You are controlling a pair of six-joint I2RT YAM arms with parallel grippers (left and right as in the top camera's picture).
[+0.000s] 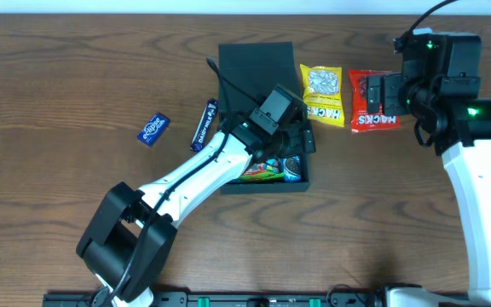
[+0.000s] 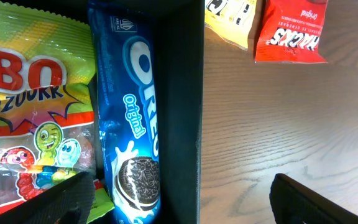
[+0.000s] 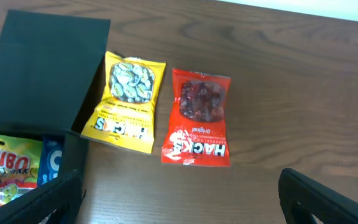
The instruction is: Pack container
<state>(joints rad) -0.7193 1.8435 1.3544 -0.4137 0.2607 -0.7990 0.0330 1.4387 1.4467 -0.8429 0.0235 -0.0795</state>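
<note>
Where the brown wood-grain table [image 1: 75, 68] is meeting a pale wall [image 1: 228, 5] along its far edge, the container [image 1: 262, 187] is sitting near the middle of the tabletop. Its lid [image 1: 256, 58] is lying open toward that wall. Inside, a Haribo packet [image 2: 30, 106] is lying beside a blue Oreo packet [image 2: 132, 124], which is resting against the box's right-hand side. The left gripper [image 2: 180, 186] is hovering over that side with its fingers spread wide, one above the contents and one above bare wood, gripping nothing. Just right of the lid, a yellow Hacks packet [image 1: 322, 94] and a red Hacks packet [image 1: 372, 107] are lying flat on the wood with a narrow gap between them. The right gripper [image 3: 179, 180] is hanging over the red packet, released and empty. Left of the container, a dark blue bar [image 1: 203, 125] is lying just beside it, and a small blue packet [image 1: 153, 130] is lying a little further out. A black rail [image 1: 228, 300] is running along the near edge.
</note>
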